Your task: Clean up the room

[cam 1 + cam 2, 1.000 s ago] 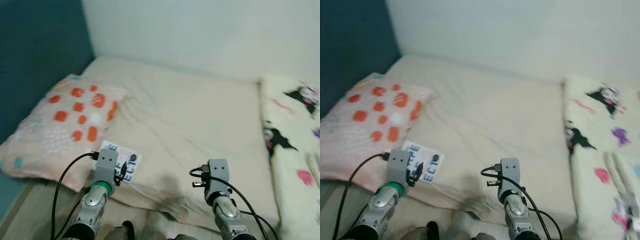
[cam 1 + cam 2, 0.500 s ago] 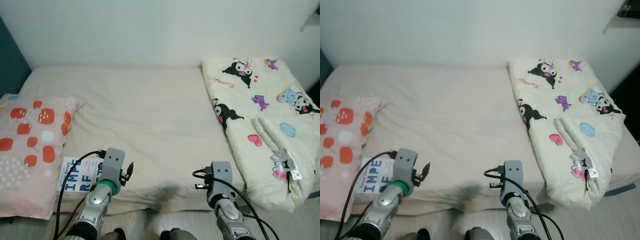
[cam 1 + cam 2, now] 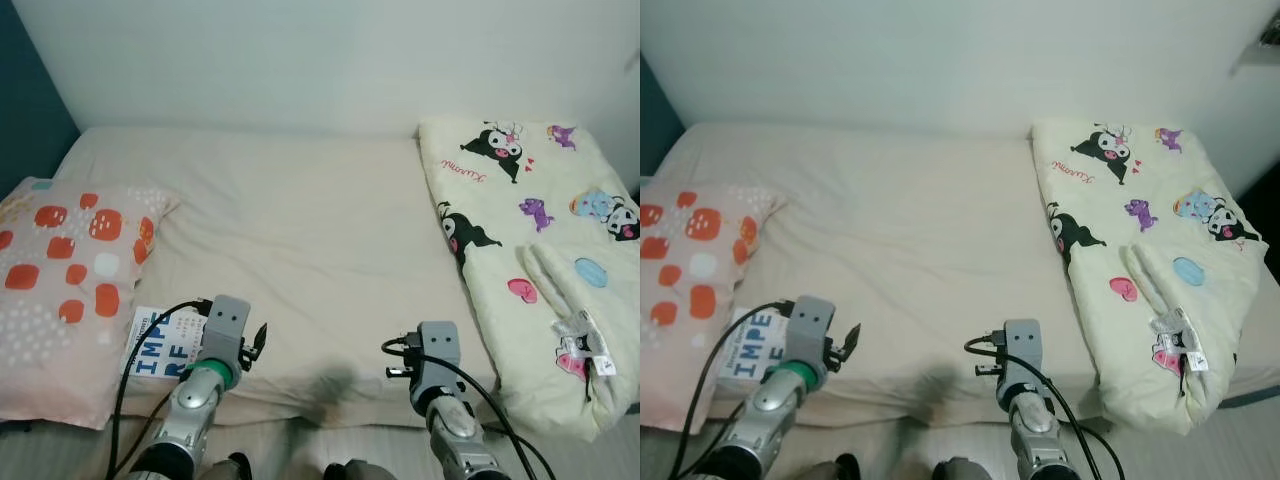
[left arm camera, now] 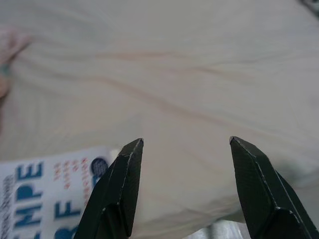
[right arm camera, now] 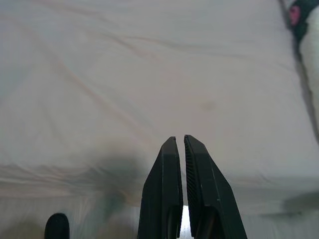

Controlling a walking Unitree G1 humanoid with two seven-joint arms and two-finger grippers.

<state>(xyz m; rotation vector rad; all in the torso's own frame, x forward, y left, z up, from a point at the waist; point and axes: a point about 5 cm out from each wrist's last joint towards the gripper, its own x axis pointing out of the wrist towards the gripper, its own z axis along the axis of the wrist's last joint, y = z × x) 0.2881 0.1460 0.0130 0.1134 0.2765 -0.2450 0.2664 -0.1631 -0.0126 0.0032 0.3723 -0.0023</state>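
A bed with a cream sheet [image 3: 300, 230] lies before me. On its left end rests a pink pillow with orange spots [image 3: 65, 270]. A white book with blue letters [image 3: 160, 345] lies at the near edge, partly under the pillow. A folded cream blanket with cartoon prints [image 3: 540, 240] covers the right end. My left gripper [image 4: 182, 149] hovers open over the sheet beside the book [image 4: 45, 199], nothing between its fingers. My right gripper [image 5: 179, 144] is shut and empty above the bed's near edge.
A white wall [image 3: 320, 60] runs behind the bed, and a dark teal wall [image 3: 25, 110] stands at the far left. A dark object [image 5: 57, 226] lies on the pale floor below the bed's edge. Black cables trail from both wrists.
The camera has swung right, then slightly back left, so the blanket came into view and the pillow slid to the left. Both arms have shifted slightly.
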